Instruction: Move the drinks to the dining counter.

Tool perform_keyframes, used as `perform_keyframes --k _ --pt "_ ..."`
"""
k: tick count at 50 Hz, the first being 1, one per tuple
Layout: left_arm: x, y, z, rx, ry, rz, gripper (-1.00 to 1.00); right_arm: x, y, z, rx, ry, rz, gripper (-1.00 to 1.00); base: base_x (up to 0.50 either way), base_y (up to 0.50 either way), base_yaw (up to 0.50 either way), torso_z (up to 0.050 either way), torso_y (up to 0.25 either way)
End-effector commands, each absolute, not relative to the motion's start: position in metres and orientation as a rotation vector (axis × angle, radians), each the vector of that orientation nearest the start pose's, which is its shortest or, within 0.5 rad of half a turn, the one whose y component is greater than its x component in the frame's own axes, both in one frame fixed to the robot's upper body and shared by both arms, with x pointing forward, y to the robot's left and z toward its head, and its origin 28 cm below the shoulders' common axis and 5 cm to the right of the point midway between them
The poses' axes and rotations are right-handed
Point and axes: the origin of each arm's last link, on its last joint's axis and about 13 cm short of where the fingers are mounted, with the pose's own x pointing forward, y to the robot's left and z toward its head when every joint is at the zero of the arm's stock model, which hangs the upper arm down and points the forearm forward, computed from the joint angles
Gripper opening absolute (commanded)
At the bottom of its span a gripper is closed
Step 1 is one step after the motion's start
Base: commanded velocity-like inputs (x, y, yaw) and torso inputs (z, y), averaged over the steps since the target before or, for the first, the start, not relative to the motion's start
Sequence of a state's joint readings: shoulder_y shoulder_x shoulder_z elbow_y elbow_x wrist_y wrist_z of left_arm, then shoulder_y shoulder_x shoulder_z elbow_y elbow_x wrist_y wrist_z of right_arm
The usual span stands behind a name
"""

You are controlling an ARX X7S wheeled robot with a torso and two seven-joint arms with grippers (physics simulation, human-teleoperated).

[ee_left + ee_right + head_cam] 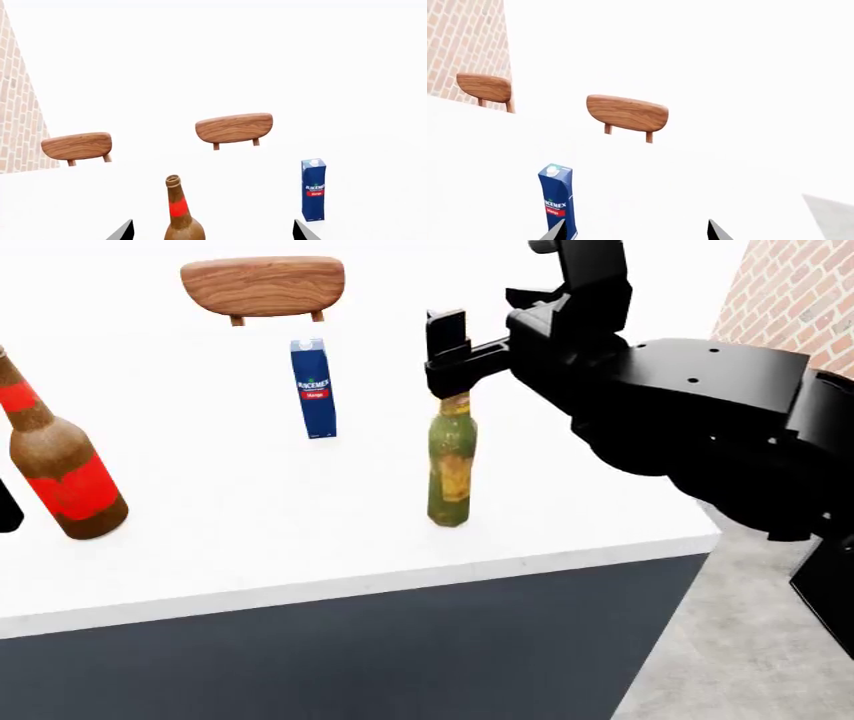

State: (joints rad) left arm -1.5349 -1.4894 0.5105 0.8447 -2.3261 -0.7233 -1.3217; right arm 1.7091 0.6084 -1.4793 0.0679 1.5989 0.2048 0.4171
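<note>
Head view, white dining counter (267, 540), wooden stool (263, 286), brick wall (801, 290)

The olive-green bottle's (451, 468) mouth is hidden by the right end effector (449, 360). The brown bottle (54, 462) is cut off at the head view's left edge, and its base (183, 231) by the left wrist view. The carton's (556, 201) bottom is in view.

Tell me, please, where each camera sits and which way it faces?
Head: looks down over the white counter at all three drinks; right gripper above the green bottle.
Left wrist: on the robot's side of the brown bottle, facing two stools; fingertips show.
Right wrist: faces the stools; fingertips show.
All share the juice carton.
</note>
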Motion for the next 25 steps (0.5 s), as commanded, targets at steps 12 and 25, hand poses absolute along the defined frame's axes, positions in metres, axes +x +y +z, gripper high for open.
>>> perform_keyframes --k 12,25 --pt "0.096 0.277 0.342 0.142 -0.064 0.185 1.0 0.326 -0.073 0.33 -0.073 -0.079 0.482 1.0 0.0 0.0 0.0 0.0 0.0" --pt "0.095 0.276 0.341 0.144 -0.064 0.183 1.0 0.311 -0.075 0.355 -0.046 -0.178 0.478 1.0 0.0 0.0 0.0 0.0 0.0"
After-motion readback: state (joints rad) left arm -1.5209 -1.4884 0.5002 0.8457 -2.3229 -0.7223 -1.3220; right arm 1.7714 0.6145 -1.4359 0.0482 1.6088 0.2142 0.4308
